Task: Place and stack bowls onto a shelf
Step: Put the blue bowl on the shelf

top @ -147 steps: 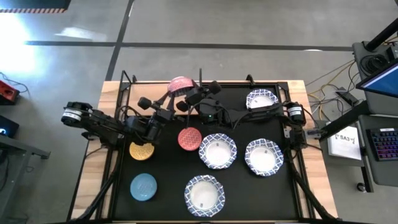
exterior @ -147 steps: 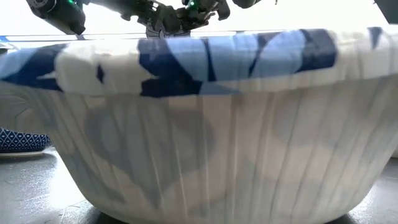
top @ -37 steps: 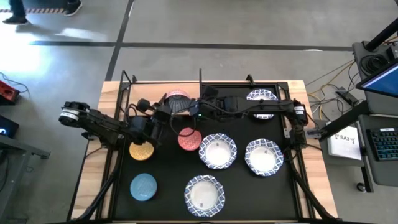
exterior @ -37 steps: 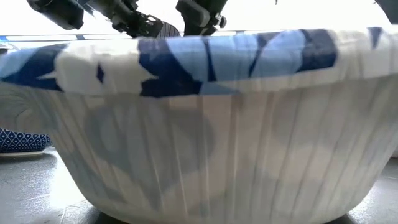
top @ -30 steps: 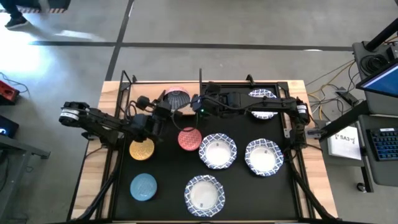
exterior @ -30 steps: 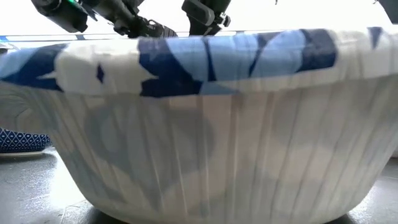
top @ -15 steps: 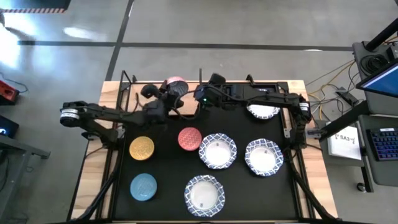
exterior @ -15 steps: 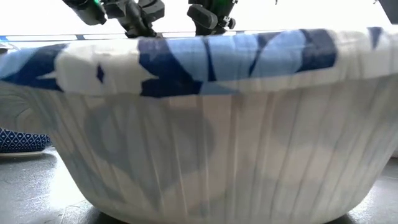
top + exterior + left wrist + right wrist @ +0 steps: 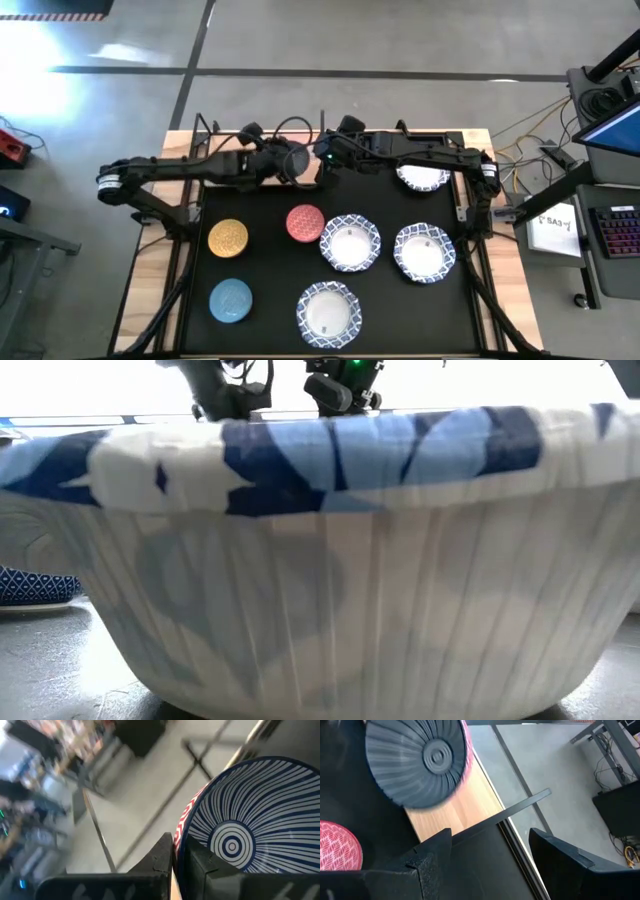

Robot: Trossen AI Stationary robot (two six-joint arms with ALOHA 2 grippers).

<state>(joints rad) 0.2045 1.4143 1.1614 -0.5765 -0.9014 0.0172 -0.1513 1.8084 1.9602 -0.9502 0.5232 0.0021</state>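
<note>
My left gripper (image 9: 283, 163) is shut on a pink bowl (image 9: 297, 162) with blue stripes inside (image 9: 240, 835), held over the light-wood shelf (image 9: 455, 805) at the table's far edge. The pink pattern is on the bowl's outside. My right gripper (image 9: 490, 865) hangs open just right of the pink bowl, facing its inside (image 9: 415, 765), with nothing between its fingers. On the black mat lie a yellow bowl (image 9: 228, 237), a red one (image 9: 304, 222), a blue one (image 9: 231, 300) and several white, blue-rimmed bowls (image 9: 350, 243). My left gripper pinches the pink bowl's rim (image 9: 176, 837), one finger against the outer wall and one on the striped inside. The fingers come from the table's left, slanting down. The bowl stands tipped on edge with its inside toward the wrist.
Thin black posts (image 9: 322, 120) rise along the shelf at the far edge. A white, blue-rimmed bowl (image 9: 422, 175) lies under my right arm. In the low view, one large white bowl (image 9: 320, 580) fills nearly the whole picture. Bare mat shows between the small bowls.
My left gripper has swung toward the table's far edge and to the right with the pink bowl, and its wrist has rolled. The bowl, which lay open side down, now stands tipped on edge beside my right gripper, which stays open.
</note>
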